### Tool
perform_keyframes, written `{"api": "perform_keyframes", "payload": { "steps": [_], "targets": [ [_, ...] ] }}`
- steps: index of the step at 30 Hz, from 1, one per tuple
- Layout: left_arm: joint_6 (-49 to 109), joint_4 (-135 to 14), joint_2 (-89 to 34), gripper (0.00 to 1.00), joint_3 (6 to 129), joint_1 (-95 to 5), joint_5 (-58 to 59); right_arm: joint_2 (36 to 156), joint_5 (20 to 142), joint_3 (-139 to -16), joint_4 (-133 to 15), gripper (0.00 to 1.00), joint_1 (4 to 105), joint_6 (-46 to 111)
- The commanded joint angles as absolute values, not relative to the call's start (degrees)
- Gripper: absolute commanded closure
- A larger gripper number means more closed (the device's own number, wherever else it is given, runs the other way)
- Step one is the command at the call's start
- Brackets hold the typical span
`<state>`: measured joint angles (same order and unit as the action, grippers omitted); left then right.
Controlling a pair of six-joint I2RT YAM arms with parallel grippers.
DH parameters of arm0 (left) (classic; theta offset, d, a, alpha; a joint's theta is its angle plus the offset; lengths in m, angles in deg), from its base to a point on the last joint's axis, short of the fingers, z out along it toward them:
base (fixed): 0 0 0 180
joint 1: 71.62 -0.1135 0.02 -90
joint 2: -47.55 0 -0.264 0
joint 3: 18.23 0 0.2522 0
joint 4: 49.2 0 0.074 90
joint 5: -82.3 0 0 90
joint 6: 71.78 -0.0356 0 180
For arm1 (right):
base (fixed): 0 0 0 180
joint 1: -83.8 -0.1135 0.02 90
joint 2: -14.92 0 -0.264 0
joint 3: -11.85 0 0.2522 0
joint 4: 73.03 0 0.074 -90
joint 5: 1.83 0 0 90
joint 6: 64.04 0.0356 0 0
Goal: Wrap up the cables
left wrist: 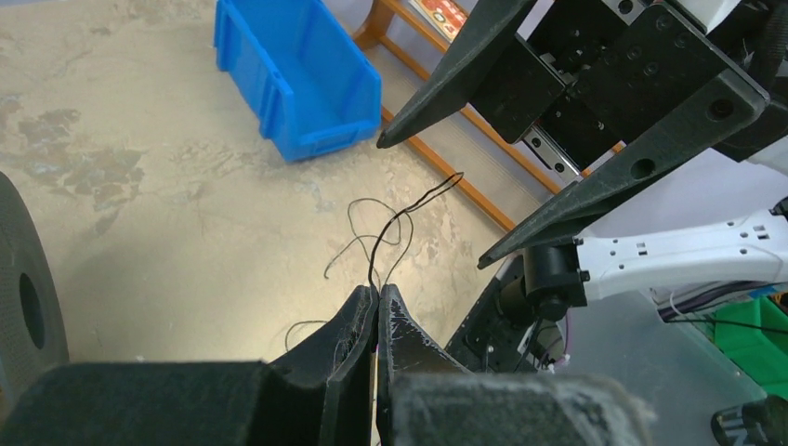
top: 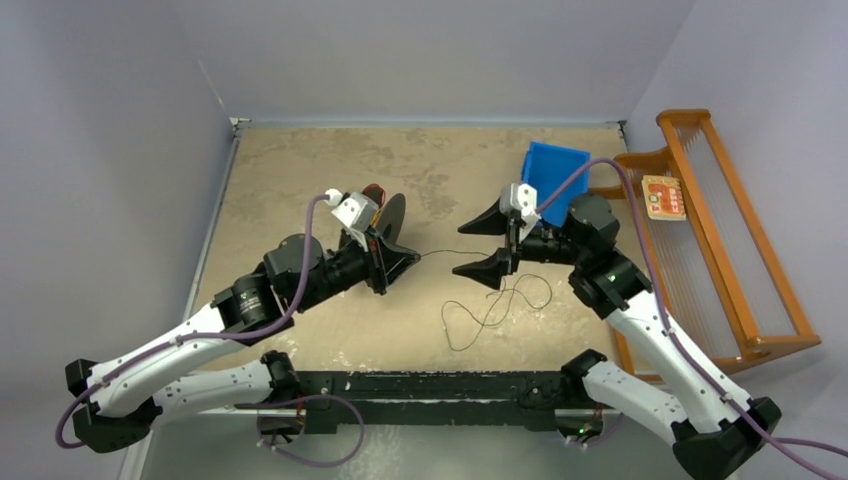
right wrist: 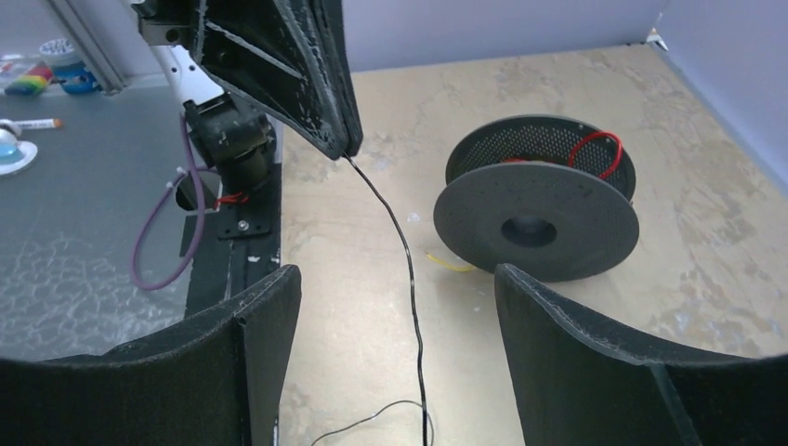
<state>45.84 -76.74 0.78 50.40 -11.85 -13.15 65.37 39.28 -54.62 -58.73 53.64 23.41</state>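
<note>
The left gripper (left wrist: 375, 295) is pinched tight on the black cable (right wrist: 406, 251), the strand coming out right at its fingertips. From there the cable runs across the gap towards the right gripper (right wrist: 398, 275), which faces the left one with its fingers spread wide and holds nothing. In the right wrist view the cable passes down between those open fingers without touching either. Beyond them it drops into slack loops on the table (top: 300, 170), below and on the near side of the right gripper.

The spool (right wrist: 539, 218) lies just beside the left gripper, on its far side. A red strand (right wrist: 593, 137) shows inside its mesh core, and a short yellow strand (right wrist: 451, 264) lies on the table against its near flange.

This looks like the set-up for winding: one end is secured and the rest is unmanaged. None of the black cable appears to be on the spool yet, so the task seems to be at an early stage.

The next move likely calls for the right gripper to close on the strand where it crosses between the fingers, so the slack can be tensioned and guided. The wire is hair-thin, so the fingers must meet squarely on it or it will slip through. The left gripper then has to let go of the wire as the right gripper takes it.
</note>
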Motion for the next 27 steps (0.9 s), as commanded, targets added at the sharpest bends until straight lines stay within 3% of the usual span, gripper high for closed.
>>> {"api": "perform_keyframes", "payload": {
  "steps": [1, 7, 23, 27],
  "targets": [
    [43.6, -78.2, 0.3, 1.0, 54.1, -11.8, -9.3, 65.5, 39.6, -56.9, -60.1, 0.23, 51.4, 17.4],
    [43.0, -81.3, 0.4, 1.0, 54.9, -11.8, -6.8, 68.4, 40.0, -61.4, -53.9, 0.27, 46.4, 10.5],
    [40.8, -88.0, 1.5, 1.0, 57.9, -11.8, -4.1, 75.5, 57.6, -70.9, -35.8, 0.37, 32.1, -1.3],
    [40.7, -87.9, 1.7, 1.0, 57.9, -11.8, -3.5, 75.5, 58.0, -70.6, -36.5, 0.46, 31.1, -0.9]
  ]
}}
